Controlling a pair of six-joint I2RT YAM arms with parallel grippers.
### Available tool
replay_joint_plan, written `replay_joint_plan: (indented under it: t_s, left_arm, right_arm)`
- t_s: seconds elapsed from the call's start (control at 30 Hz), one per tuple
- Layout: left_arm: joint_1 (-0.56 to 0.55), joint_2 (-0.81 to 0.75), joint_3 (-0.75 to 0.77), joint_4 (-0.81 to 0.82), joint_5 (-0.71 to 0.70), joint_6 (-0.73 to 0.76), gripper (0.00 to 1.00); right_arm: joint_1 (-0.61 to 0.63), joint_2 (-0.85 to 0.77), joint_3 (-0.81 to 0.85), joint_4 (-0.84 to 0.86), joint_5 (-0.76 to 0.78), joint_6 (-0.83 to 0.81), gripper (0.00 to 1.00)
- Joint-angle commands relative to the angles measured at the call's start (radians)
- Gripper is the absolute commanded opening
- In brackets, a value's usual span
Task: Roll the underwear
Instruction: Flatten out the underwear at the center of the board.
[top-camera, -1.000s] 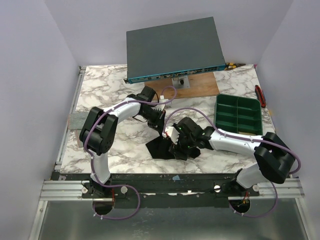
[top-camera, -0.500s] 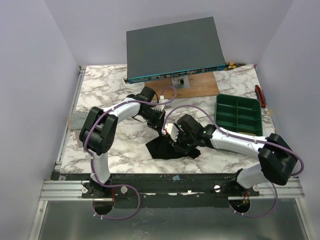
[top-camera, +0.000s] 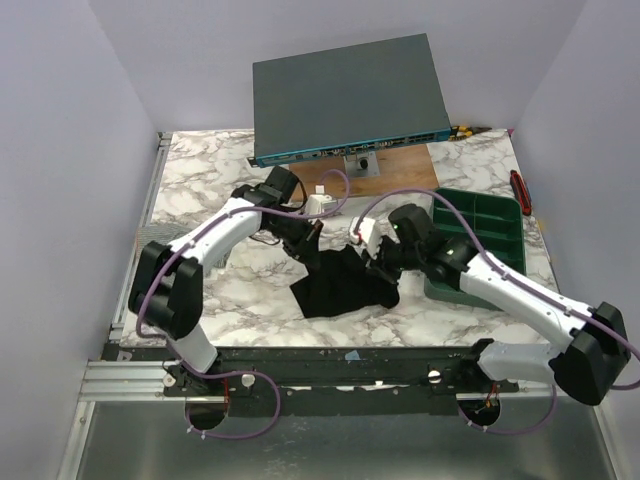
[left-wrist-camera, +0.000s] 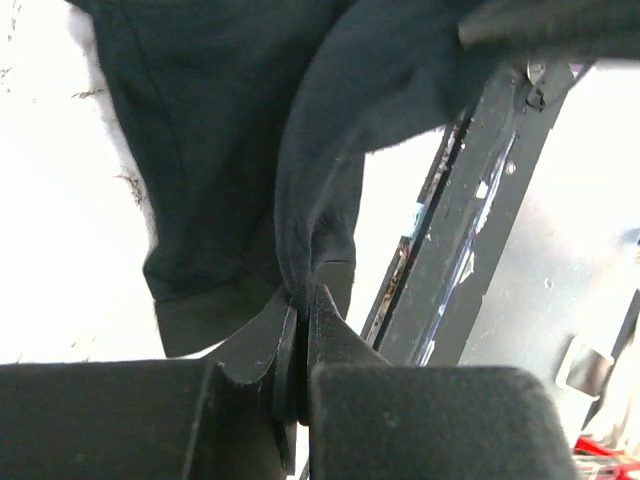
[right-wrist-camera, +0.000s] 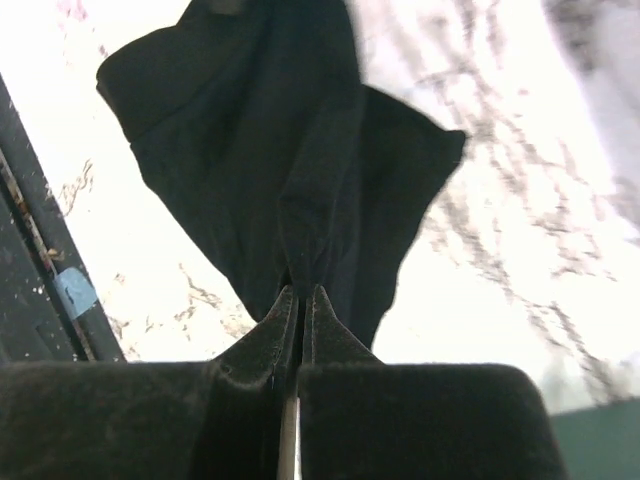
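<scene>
1. We see the black underwear on the marble table, near the front edge and about midway between the two arms.
2. The left gripper sits at the cloth's far left corner. In the left wrist view its fingers are pressed together, with a fold of the dark fabric pinched between them.
3. The right gripper sits at the far right side of the cloth. In the right wrist view its fingers are closed tight on a ridge of the same fabric.
4. The underwear stretches between the two grippers, and its near part spreads out on the table towards the front rail.
5. From each wrist camera the cloth fans out away from the fingertips in loose folds, with white marble showing around it.
6. A green tray with compartments stands just to the right of the right gripper; the right arm crosses over its middle and near right corner.
7. A flat grey box rests at the back of the table, well apart from the cloth.
</scene>
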Motion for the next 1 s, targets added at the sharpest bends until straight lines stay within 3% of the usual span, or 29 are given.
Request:
replay_joint_plan:
  t_s: [0.0, 0.17, 0.53, 0.8, 0.97]
  left_arm:
    - [0.009, -0.167, 0.027, -0.138, -0.029, 0.131, 0.0]
    - [0.009, -0.307, 0.094, -0.209, -0.079, 0.165, 0.0]
    - [0.01, -0.371, 0.401, -0.354, -0.19, 0.216, 0.0]
    - [-0.023, -0.547, 0.288, -0.356, -0.075, 0.318, 0.0]
    - [-0.156, -0.668, 0.183, -0.347, -0.077, 0.35, 0.0]
  right_arm:
    - [-0.057, -0.067, 0.092, -0.068, -0.038, -0.028, 0.01]
    - [-0.095, -0.07, 0.234, -0.115, -0.089, -0.014, 0.01]
    - [-0.099, -0.014, 0.549, -0.266, -0.179, -0.065, 0.01]
    - [-0.099, -0.079, 0.595, -0.439, -0.333, -0.166, 0.01]
    - [-0.1, -0.091, 0.668, -0.552, -0.416, -0.187, 0.01]
